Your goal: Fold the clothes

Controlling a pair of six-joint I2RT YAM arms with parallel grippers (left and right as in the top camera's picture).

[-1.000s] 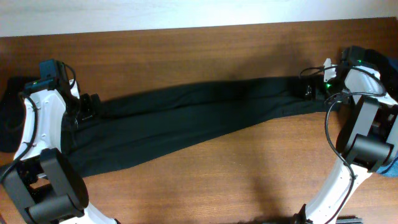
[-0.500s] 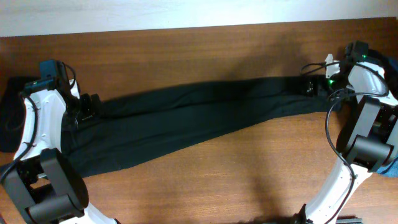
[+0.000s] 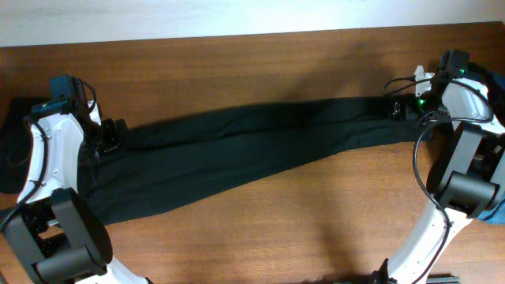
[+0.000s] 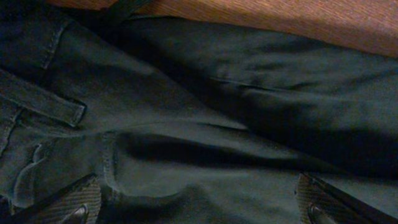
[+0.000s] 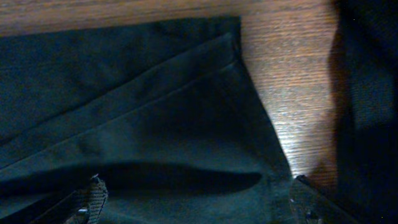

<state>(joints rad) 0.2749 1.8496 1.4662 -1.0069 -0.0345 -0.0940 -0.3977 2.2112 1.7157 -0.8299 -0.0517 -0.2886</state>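
A long pair of black trousers [image 3: 237,154] lies stretched across the wooden table, waist at the left and leg ends at the right. My left gripper [image 3: 111,136] hovers open over the waist end; in the left wrist view its fingertips [image 4: 74,202] stand wide apart over the pocket seams and belt loop [image 4: 46,102], with the gripper [image 4: 198,208] holding nothing. My right gripper [image 3: 394,110] is open above the leg hem [image 5: 233,43], and the right wrist view shows the gripper [image 5: 199,205] straddling flat fabric, its fingers [image 5: 92,198] wide apart.
Another black garment [image 3: 11,146] lies bunched at the table's left edge behind the left arm. A blue piece [image 3: 495,83] and dark cloth [image 5: 367,93] sit at the right edge by the right arm. Bare wood [image 3: 316,229] stretches in front of the trousers.
The right arm has shifted slightly right and towards the far edge at the leg ends. The left arm and the trousers look unchanged.
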